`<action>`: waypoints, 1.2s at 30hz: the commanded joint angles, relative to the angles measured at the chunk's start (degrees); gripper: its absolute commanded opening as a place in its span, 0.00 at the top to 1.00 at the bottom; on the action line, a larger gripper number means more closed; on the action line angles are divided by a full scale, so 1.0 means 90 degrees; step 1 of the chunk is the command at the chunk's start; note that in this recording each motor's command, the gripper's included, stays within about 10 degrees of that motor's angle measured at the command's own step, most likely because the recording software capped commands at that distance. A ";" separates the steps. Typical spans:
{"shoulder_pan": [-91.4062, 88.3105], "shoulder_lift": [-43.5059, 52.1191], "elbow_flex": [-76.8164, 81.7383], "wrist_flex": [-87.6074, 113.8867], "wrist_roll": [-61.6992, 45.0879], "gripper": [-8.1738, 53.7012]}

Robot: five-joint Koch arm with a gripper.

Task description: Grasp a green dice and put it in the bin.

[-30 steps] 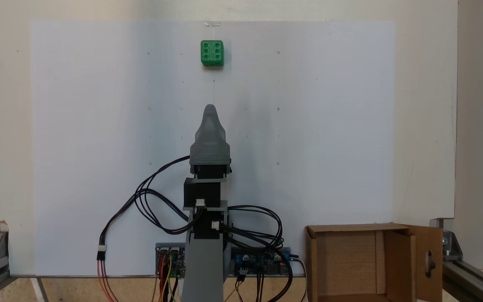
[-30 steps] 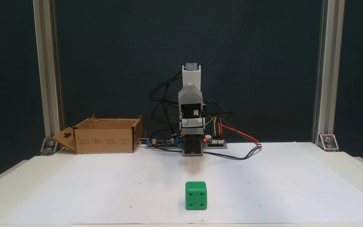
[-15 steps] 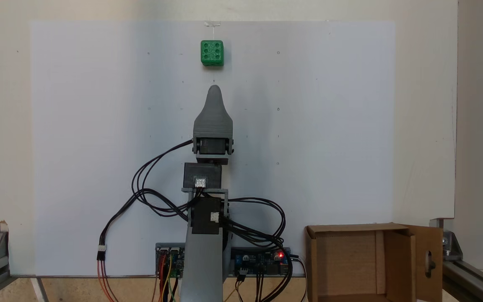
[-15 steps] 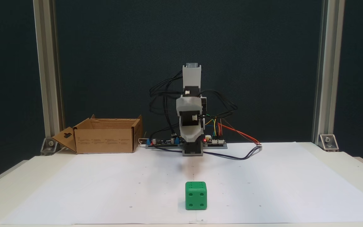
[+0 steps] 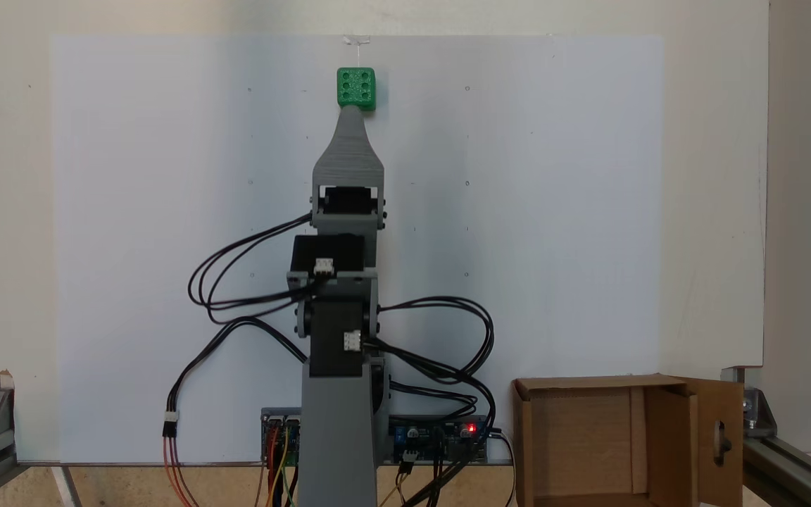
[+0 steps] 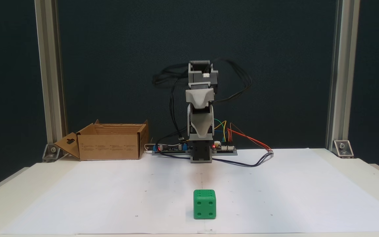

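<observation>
With the jaws raised just short of the small bright green rounded-edge dice [image 6: 204, 204], partly open, they should open wide and descend to straddle opposite faces squarely.

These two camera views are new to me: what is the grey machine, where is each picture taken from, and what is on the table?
The grey machine is a small hobby robot arm bolted at the table's edge, with black cables running to circuit boards at its base. One fixed view looks straight down; the other faces the arm from across the table. On the white paper sheet sits the green dice, six pips up. The bin, an open cardboard box, stands beside the arm's base. The gripper is stretched out toward the dice; from above its tip reaches the dice's near edge, but the front view shows it high above the table. It holds nothing; it is partly open.
</observation>
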 commanded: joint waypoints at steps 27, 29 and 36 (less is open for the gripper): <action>0.0146 -0.4756 -0.6895 0.5527 0.0693 0.17; 0.0137 -0.4893 -0.6963 0.5537 0.0693 0.17; 0.0137 -0.5801 -0.7510 0.5537 0.0684 0.16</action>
